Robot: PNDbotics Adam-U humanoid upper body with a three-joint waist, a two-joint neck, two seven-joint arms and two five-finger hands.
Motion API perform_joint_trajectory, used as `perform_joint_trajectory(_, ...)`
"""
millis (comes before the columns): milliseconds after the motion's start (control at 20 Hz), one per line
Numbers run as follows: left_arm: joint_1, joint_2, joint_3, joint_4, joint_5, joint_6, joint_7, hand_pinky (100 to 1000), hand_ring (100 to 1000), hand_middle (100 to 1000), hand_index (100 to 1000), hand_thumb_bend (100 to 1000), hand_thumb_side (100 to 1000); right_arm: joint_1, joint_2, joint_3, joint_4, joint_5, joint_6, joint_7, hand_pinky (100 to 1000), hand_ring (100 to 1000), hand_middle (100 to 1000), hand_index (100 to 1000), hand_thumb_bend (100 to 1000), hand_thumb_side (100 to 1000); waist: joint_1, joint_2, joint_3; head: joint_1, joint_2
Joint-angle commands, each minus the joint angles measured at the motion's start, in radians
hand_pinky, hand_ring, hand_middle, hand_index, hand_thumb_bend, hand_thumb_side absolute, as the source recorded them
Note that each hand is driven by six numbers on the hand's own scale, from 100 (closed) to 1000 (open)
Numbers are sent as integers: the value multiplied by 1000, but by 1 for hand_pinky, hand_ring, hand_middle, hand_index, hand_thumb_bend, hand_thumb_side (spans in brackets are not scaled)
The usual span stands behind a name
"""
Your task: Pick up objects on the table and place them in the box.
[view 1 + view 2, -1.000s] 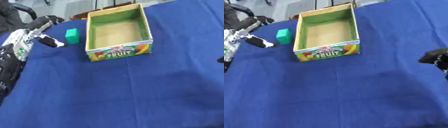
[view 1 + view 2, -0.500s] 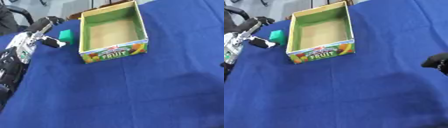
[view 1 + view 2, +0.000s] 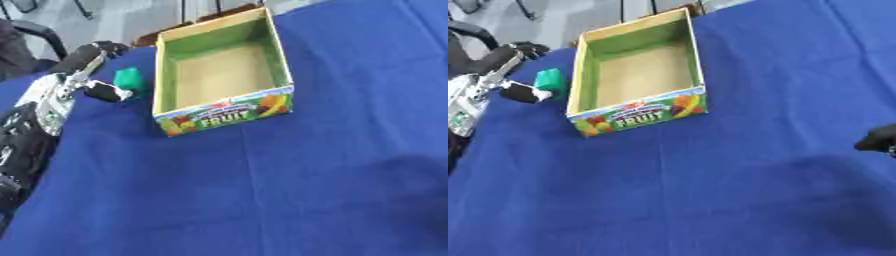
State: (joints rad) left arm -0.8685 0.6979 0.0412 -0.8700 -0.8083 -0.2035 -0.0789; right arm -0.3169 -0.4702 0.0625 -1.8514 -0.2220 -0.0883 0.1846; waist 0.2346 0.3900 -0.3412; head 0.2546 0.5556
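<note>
Left hand (image 3: 77,85): at the left edge, fingers (image 3: 105,49) reaching past the block's far side and thumb on its near side, seemingly closing round it but contact not clear; arm runs down the left edge. Right hand (image 3: 878,139): only a dark tip shows at the right edge, finger state cannot be told. Block (image 3: 129,79): small, green, on the tabletop (image 3: 289,190) just left of the box. Box (image 3: 220,75): open cardboard carton, green inner walls, "FRUIT" label on its near side, nothing inside. Tabletop: blue cloth cover
</note>
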Motion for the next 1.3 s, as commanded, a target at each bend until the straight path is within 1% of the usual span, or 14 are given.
perform_joint_trajectory(50, -6, 52, 15, -2, 10, 2, 8, 799, 781, 732, 897, 518, 259, -11, -11, -6, -28, 7, -4, 0, 766, 656, 580, 673, 100, 1000, -9, -12, -4, 5, -16)
perform_joint_trajectory(200, -4, 49, 14, 5, 19, -2, 1, 795, 774, 722, 894, 514, 261, -13, -10, -5, -30, 9, -4, 1, 766, 656, 580, 673, 100, 1000, -9, -6, -9, 6, -18)
perform_joint_trajectory(250, -3, 48, 14, 6, 22, -4, -1, 782, 750, 685, 880, 497, 262, -13, -9, -5, -30, 10, -4, 1, 767, 657, 580, 673, 100, 1000, -9, -4, -11, 6, -18)
perform_joint_trajectory(300, -1, 44, 13, 9, 27, -6, -5, 781, 748, 682, 879, 496, 262, -13, -9, -5, -30, 10, -4, 1, 766, 657, 580, 673, 100, 1000, -9, -2, -13, 7, -19)
perform_joint_trajectory(450, 2, 38, 9, 14, 39, -11, -18, 705, 632, 557, 829, 469, 255, -13, -8, -6, -31, 11, -5, 1, 766, 657, 580, 673, 100, 1000, -9, 1, -16, 12, -13)
perform_joint_trajectory(500, 3, 37, 9, 14, 43, -12, -21, 698, 624, 549, 825, 467, 254, -13, -7, -6, -31, 11, -5, 1, 766, 657, 580, 673, 100, 1000, -9, 1, -15, 15, -10)
perform_joint_trajectory(600, 6, 33, 6, 12, 48, -14, -28, 598, 524, 455, 721, 435, 253, -12, -7, -6, -30, 11, -4, 1, 766, 657, 580, 673, 100, 1000, -9, -1, -13, 27, -2)
perform_joint_trajectory(700, 8, 27, 4, 13, 58, -15, -35, 569, 493, 422, 682, 416, 256, -12, -6, -6, -29, 11, -4, 1, 766, 657, 580, 673, 100, 1000, -9, -3, -10, 40, 5)
perform_joint_trajectory(750, 10, 24, 2, 12, 64, -16, -36, 515, 441, 370, 626, 411, 255, -12, -6, -6, -29, 10, -4, 2, 766, 657, 580, 673, 100, 1000, -9, -5, -9, 51, 11)
perform_joint_trajectory(850, 14, 20, 0, 6, 76, -20, -34, 472, 402, 330, 578, 410, 257, -11, -6, -6, -28, 10, -3, 2, 766, 657, 580, 673, 100, 1000, -9, -10, -7, 72, 23)
perform_joint_trajectory(1100, 22, 17, -10, -46, 133, -33, -30, 424, 363, 289, 530, 398, 272, -4, -6, -8, -24, 6, -2, 1, 766, 657, 580, 673, 100, 1000, -12, -31, 8, 106, 54)
perform_joint_trajectory(1150, 22, 18, -11, -66, 148, -34, -30, 414, 357, 281, 522, 352, 352, -2, -5, -8, -23, 4, -1, 1, 766, 657, 580, 673, 100, 1000, -15, -37, 12, 108, 58)
perform_joint_trajectory(1200, 21, 20, -13, -88, 164, -33, -29, 412, 356, 278, 519, 389, 270, 0, -4, -9, -22, 3, -1, 1, 766, 657, 580, 673, 100, 1000, -18, -42, 16, 110, 62)
perform_joint_trajectory(1300, 15, 25, -22, -138, 195, -28, -36, 406, 353, 273, 515, 388, 270, 5, -3, -10, -19, -1, -1, 0, 766, 657, 580, 673, 100, 999, -25, -56, 24, 114, 69)
